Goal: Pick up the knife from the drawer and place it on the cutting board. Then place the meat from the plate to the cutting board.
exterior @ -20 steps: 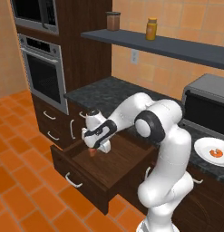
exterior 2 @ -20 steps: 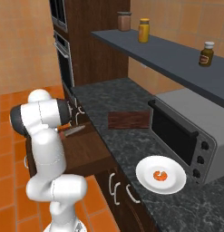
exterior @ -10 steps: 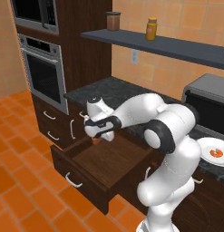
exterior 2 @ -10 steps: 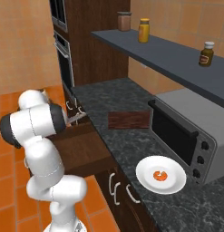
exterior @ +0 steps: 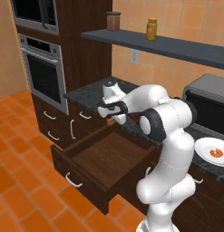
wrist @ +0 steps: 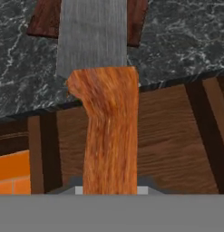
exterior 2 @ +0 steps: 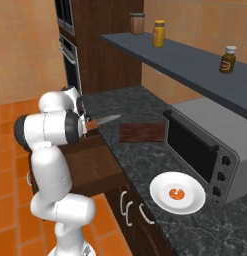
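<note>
The gripper [exterior: 117,118] is closed on the orange-brown wooden handle of the small grey-bladed kitchen knife [wrist: 104,104], carried in the air above the back edge of the wide dark brown wooden drawer [exterior: 97,161], which stands pulled open. In the hand view the handle runs up from 6 o'clock and the blade points to 12 o'clock, its far end passing over the near edge of the flat dark reddish-brown wooden cutting board [wrist: 43,18]. In the right base view the knife [exterior 2: 102,120] lies roughly level, its tip aimed at 3 o'clock toward the cutting board [exterior 2: 143,133], near but apart from it. The board lies flat on the dark speckled stone table [exterior 2: 140,160]. At 5 o'clock from the board sits the round white plate [exterior 2: 160,192], with the small curved orange-red meat [exterior 2: 176,194] at its middle.
</note>
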Robot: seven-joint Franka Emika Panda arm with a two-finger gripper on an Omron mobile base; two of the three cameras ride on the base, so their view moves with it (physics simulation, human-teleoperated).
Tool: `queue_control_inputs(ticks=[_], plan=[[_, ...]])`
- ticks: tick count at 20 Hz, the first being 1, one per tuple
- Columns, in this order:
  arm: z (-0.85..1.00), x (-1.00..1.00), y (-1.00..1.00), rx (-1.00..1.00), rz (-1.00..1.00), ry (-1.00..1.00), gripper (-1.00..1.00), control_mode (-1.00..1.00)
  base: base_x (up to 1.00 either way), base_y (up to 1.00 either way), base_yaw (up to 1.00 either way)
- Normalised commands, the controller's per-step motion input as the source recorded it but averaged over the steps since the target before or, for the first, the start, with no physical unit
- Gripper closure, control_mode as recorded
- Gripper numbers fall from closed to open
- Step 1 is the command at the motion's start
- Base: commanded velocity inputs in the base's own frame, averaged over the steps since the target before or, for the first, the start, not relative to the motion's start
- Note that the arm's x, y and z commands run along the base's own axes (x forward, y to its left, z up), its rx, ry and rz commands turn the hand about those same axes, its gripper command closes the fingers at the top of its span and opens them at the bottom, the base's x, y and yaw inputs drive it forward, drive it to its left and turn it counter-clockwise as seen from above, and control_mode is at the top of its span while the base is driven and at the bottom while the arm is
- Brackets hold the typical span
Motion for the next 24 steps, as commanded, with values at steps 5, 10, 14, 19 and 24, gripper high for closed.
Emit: queue_control_inputs(ticks=[5,10,14,19,24], plan=[[0.03,1.00,-1.00,0.19,-0.16,0.01,1.00,-1.00,0.00,0.00,0.00],[-0.01,0.72,-0.85,0.12,-0.02,0.13,1.00,-1.00,0.00,0.00,0.00],[0.00,0.54,-0.70,0.07,0.08,0.00,1.00,-1.00,0.00,0.00,0.00],[-0.13,0.17,-0.57,0.01,0.01,0.00,1.00,-1.00,0.00,0.00,0.00],[-0.53,-0.11,-0.06,-0.03,-0.01,0.04,1.00,-1.00,0.00,0.00,0.00]])
